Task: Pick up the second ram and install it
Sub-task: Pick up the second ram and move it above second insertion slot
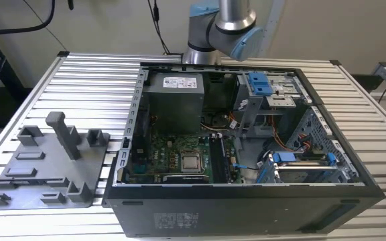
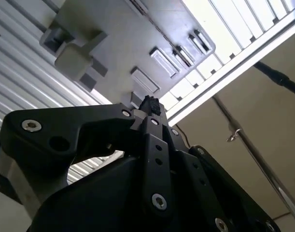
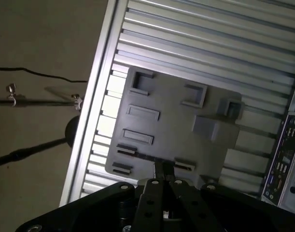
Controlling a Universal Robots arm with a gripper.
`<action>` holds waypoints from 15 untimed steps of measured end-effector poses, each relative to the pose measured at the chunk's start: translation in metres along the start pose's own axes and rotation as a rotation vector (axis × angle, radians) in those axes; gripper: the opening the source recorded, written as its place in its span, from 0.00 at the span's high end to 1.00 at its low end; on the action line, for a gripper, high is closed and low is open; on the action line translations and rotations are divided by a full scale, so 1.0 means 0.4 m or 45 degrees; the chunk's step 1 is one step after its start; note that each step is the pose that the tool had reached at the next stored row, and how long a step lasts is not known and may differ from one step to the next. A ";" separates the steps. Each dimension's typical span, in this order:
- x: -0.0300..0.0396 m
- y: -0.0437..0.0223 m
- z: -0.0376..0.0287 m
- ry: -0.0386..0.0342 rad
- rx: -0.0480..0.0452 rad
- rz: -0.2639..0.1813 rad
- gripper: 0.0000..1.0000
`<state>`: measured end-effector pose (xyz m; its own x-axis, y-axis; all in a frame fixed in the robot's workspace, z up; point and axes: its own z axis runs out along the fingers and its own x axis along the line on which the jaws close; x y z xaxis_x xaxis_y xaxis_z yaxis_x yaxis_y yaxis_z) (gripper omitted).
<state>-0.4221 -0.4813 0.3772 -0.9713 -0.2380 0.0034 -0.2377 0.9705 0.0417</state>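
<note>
A grey plastic tray (image 1: pixel 86 168) with upright posts lies on the slatted table at the exterior view's left. A thin dark strip (image 3: pixel 143 156) stands on edge between two of its low posts (image 1: pixel 32 179); it looks like the second ram seen edge-on, though its chips are too small to tell. In both wrist views my gripper (image 3: pixel 164 170) hangs high above that side of the tray (image 2: pixel 113 53), its black fingertips (image 2: pixel 149 103) pressed together with nothing between them. The green motherboard (image 1: pixel 173 155) lies inside the open computer case (image 1: pixel 247 206).
The arm's base (image 1: pixel 220 25) stands behind the case. A tall tray post (image 1: pixel 64 133) rises mid-tray. Cables, a blue-latched drive cage (image 1: pixel 263 85) and a power supply (image 1: pixel 173 100) crowd the case. The table's edge (image 3: pixel 89 125) runs beside the tray, with floor and a stand beyond.
</note>
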 end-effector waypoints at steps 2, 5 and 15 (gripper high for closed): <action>0.000 0.000 0.000 0.0002 0.000 -0.004 0.89; 0.000 0.000 0.000 0.0011 0.000 -0.024 0.89; 0.000 0.000 0.000 0.0090 0.005 -0.188 0.89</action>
<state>-0.4221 -0.4813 0.3771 -0.9256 -0.3785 0.0046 -0.3781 0.9250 0.0384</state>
